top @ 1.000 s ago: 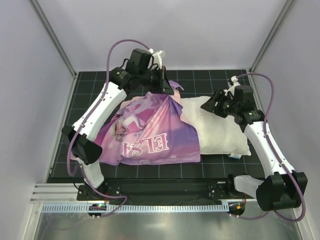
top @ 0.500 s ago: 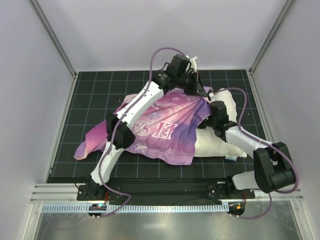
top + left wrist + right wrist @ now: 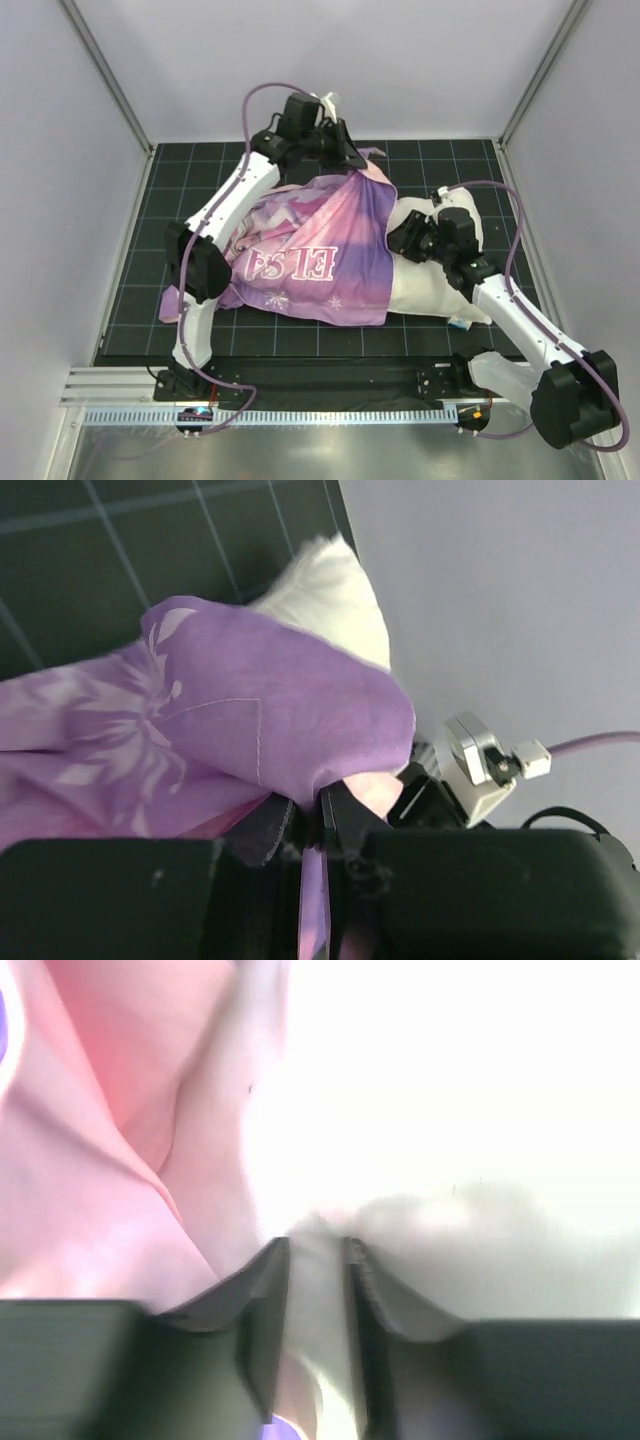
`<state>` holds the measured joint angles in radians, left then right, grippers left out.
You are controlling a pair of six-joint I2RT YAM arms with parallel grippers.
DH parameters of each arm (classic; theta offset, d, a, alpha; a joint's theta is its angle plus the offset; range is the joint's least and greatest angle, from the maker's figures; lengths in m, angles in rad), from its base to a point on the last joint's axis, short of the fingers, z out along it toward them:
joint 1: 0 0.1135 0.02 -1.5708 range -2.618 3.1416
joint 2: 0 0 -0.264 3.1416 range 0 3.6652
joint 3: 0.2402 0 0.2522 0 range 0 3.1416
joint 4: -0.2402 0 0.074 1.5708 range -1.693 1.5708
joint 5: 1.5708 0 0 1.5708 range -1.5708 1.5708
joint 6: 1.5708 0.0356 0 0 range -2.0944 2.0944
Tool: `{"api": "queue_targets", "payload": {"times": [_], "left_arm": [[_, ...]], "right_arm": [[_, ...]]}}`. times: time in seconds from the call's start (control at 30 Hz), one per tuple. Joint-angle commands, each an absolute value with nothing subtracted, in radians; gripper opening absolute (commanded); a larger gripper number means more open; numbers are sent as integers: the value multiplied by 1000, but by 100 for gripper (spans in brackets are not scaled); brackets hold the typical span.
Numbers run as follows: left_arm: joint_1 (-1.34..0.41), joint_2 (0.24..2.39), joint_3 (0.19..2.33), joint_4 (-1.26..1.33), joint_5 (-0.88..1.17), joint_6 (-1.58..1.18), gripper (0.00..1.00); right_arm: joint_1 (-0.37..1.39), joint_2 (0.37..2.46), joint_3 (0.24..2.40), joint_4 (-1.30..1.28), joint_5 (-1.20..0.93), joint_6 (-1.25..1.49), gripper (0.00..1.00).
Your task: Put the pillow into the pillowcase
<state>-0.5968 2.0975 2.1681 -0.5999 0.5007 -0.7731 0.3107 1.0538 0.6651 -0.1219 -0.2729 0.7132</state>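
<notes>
Left tool [image 3: 320,805] is clamped on the pillowcase [image 3: 320,255] hem; for the right tool [image 3: 396,240] I cannot tell. A hard pull could slip the hem off the pillow [image 3: 435,288].

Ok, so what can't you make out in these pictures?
Top view: how far the pillow reaches inside; the pillowcase covers it.
Right wrist view: whether the right gripper grips pillow or case; glare and blur.
Left wrist view: tips of the left gripper, buried in purple fabric.

Plump white pillow [image 3: 440,285] lying flat, left half under draped purple-pink pillowcase [image 3: 325,260]
</notes>
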Motion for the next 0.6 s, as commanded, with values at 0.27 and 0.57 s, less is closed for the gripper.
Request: {"api": "queue_targets", "payload": {"times": [0.27, 0.57], "left_arm": [[-571, 2008, 2184, -646, 445, -666, 13], [-594, 2077, 2255, -652, 453, -683, 13]], "right_arm": [[304, 727, 548, -186, -325, 664, 76], [313, 798, 491, -54, -569, 623, 76]]}}
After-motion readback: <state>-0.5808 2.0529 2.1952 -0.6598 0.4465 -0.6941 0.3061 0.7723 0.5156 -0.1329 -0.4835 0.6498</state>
